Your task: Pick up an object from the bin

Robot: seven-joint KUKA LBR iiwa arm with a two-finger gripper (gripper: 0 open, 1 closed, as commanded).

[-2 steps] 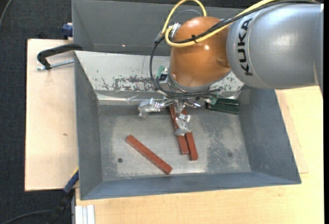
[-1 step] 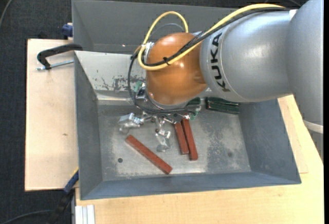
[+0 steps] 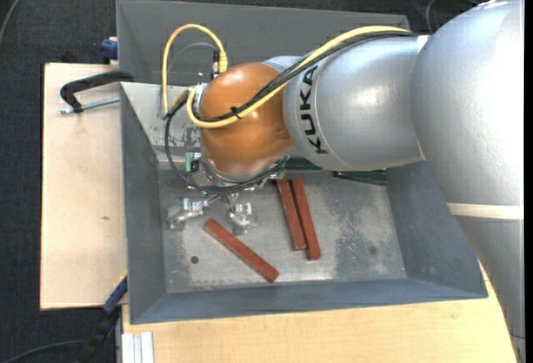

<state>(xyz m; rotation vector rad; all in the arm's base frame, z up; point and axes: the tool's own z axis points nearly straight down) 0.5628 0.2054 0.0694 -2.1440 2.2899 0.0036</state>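
Note:
My gripper (image 3: 215,213) hangs below the orange wrist cover, low over the left part of the bin floor. Its two metal fingers (image 3: 190,209) stand apart, open, with nothing between them. A reddish-brown flat stick (image 3: 241,250) lies diagonally on the floor, its upper left end just below the gap between the fingers. A pair of similar reddish-brown sticks (image 3: 298,218) lies side by side to the right of the gripper, running from top to bottom.
A dark green thing (image 3: 362,176) peeks out from under the arm at the right of the bin. The arm covers the bin's back and right parts. Bare grey floor lies at the front left and front right.

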